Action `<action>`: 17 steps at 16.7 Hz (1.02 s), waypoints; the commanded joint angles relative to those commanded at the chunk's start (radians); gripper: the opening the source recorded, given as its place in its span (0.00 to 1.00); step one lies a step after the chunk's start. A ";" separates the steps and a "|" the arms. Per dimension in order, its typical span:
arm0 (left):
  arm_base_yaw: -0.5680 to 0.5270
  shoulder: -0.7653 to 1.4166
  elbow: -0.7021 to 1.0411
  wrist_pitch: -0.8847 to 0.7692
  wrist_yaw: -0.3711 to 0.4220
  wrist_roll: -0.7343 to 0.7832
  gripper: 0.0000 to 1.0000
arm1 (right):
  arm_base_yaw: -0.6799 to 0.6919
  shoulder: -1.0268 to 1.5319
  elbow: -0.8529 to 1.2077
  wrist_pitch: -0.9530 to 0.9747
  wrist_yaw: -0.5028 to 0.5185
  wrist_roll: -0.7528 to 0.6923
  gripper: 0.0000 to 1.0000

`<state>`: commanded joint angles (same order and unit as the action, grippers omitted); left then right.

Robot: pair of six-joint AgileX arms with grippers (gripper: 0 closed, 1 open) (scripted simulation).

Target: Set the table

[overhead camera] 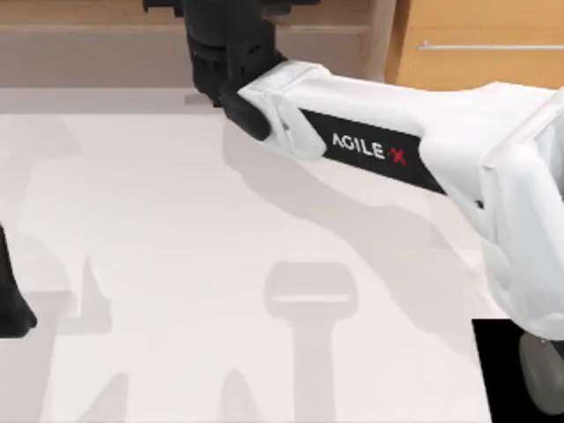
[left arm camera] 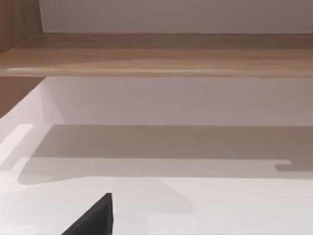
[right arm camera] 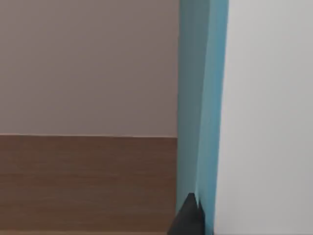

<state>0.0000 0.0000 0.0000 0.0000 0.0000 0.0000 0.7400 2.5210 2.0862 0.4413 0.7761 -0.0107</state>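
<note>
The white table (overhead camera: 176,229) spans most of the top view. My right arm (overhead camera: 370,145) stretches from the right side across to the back middle, and its black wrist end (overhead camera: 225,53) is over the brown wooden shelf (overhead camera: 88,44). In the right wrist view a dark bit of my right gripper (right arm camera: 188,220) sits right against an upright, thin blue panel (right arm camera: 200,112) standing on the shelf's wood floor (right arm camera: 88,181). My left gripper (overhead camera: 11,304) is parked at the table's left edge, and a dark part of it (left arm camera: 95,218) hangs over the white top.
An orange-wood cabinet with a silver bar handle (overhead camera: 485,46) stands at the back right. The shelf board (left arm camera: 156,61) runs along the table's back edge. At the front right the table ends at a dark gap (overhead camera: 502,379).
</note>
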 joint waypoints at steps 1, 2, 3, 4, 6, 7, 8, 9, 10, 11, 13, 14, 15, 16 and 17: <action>0.000 0.000 0.000 0.000 0.000 0.000 1.00 | 0.000 0.000 0.000 0.000 0.000 0.000 0.10; 0.000 0.000 0.000 0.000 0.000 0.000 1.00 | 0.000 0.000 0.000 0.000 0.000 0.000 0.02; 0.000 0.000 0.000 0.000 0.000 0.000 1.00 | 0.000 0.000 0.000 0.000 0.000 0.000 0.00; 0.000 0.000 0.000 0.000 0.000 0.000 1.00 | 0.000 0.000 0.000 0.000 0.000 0.000 0.00; 0.000 0.000 0.000 0.000 0.000 0.000 1.00 | 0.000 0.000 0.000 0.000 0.000 0.000 0.00; 0.000 0.000 0.000 0.000 0.000 0.000 1.00 | 0.000 0.000 0.000 0.000 0.000 0.000 0.00; 0.000 0.000 0.000 0.000 0.000 0.000 1.00 | 0.000 0.000 0.000 0.000 0.000 0.000 0.00; 0.000 0.000 0.000 0.000 0.000 0.000 1.00 | 0.000 0.000 0.000 0.000 0.000 0.000 0.00; 0.000 0.000 0.000 0.000 0.000 0.000 1.00 | 0.000 0.000 0.000 0.000 0.000 0.000 0.00; 0.000 0.000 0.000 0.000 0.000 0.000 1.00 | 0.004 -0.001 0.000 0.000 0.000 0.001 0.00; 0.000 0.000 0.000 0.000 0.000 0.000 1.00 | 0.008 -0.018 -0.016 0.006 0.006 0.002 0.00; 0.000 0.000 0.000 0.000 0.000 0.000 1.00 | 0.013 -0.036 -0.035 0.013 0.012 0.002 0.00; 0.000 0.000 0.000 0.000 0.000 0.000 1.00 | 0.019 -0.054 -0.061 0.020 0.018 0.003 0.00; 0.000 0.000 0.000 0.000 0.000 0.000 1.00 | 0.025 -0.071 -0.092 0.026 0.023 0.003 0.00; 0.000 0.000 0.000 0.000 0.000 0.000 1.00 | 0.032 -0.088 -0.124 0.032 0.028 0.003 0.00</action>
<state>0.0000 0.0000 0.0000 0.0000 0.0000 0.0000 0.7720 2.4335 1.9618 0.4730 0.8045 -0.0081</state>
